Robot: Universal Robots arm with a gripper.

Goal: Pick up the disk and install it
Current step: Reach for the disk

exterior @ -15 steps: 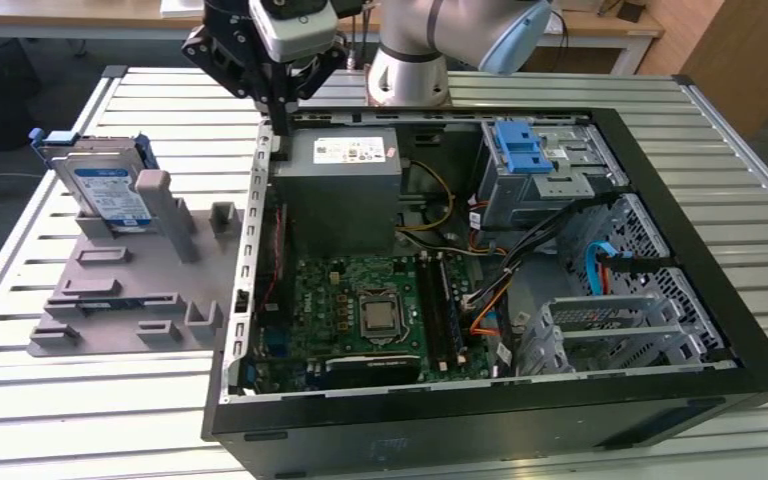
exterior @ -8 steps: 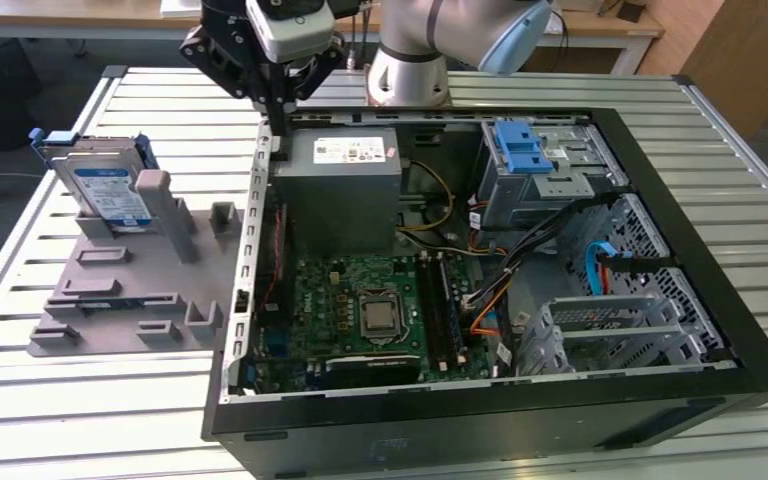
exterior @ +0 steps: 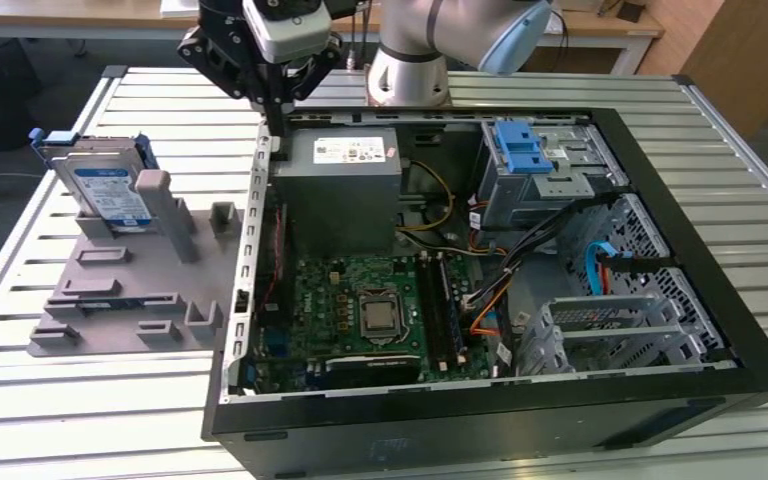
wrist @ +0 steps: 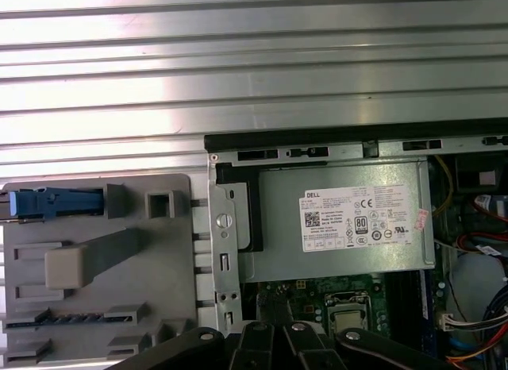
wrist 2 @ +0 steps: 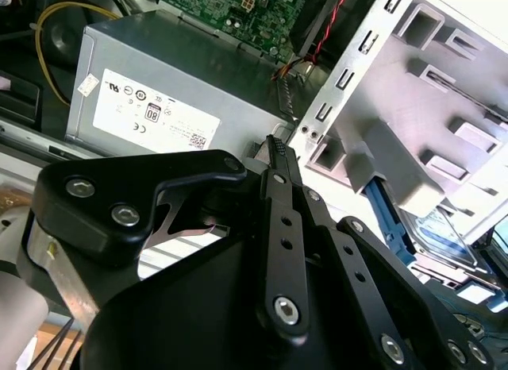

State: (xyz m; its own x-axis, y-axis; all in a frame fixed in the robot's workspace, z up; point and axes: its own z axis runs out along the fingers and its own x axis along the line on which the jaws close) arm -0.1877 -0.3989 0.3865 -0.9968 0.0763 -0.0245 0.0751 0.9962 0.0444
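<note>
The disk, silver with a white-and-blue label and a blue bracket, stands tilted in the grey holder at the exterior view's upper left, its print too small to read. The claw hangs closed and empty above the computer case edge.

Black fingers together beside the grey power-supply box, blue-framed disk in a grey rack.

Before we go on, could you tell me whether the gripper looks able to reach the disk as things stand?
Probably yes: the disk stands on edge on the grey fixture, its top free, and the gripper hangs above the computer case edge with nothing between them.
</note>
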